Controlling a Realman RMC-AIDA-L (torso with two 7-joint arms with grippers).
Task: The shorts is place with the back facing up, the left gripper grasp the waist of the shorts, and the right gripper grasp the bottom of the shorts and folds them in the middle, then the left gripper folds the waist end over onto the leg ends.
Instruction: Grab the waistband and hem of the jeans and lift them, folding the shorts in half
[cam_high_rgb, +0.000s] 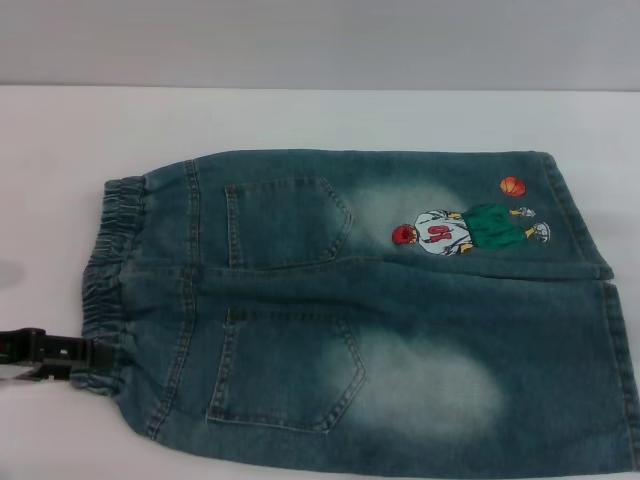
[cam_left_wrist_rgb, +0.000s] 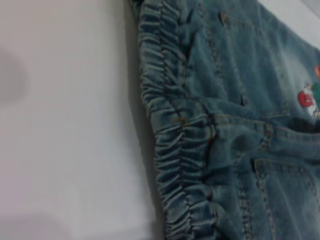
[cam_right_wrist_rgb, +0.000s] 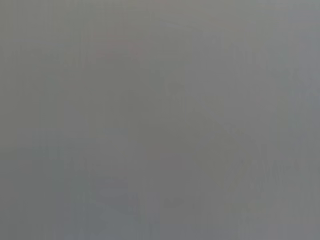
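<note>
The shorts (cam_high_rgb: 380, 320) lie flat on the white table (cam_high_rgb: 300, 115), back up, both patch pockets showing. The gathered waist (cam_high_rgb: 115, 270) is at the left end, and it fills the left wrist view as a ruffled band (cam_left_wrist_rgb: 175, 130). The bottom of the shorts, the leg ends (cam_high_rgb: 622, 370), lies at the right. The far leg carries the cartoon player (cam_high_rgb: 465, 230) and an orange basketball (cam_high_rgb: 512, 186). My left gripper (cam_high_rgb: 92, 362) comes in low from the left edge, open, its tips at the near corner of the waist. The right gripper is out of view; its wrist view shows only plain grey.
Bare white tabletop runs behind the shorts to a grey wall (cam_high_rgb: 320, 40) and to the left of the waist (cam_left_wrist_rgb: 65, 125). The near leg runs off the bottom and right edges of the head view.
</note>
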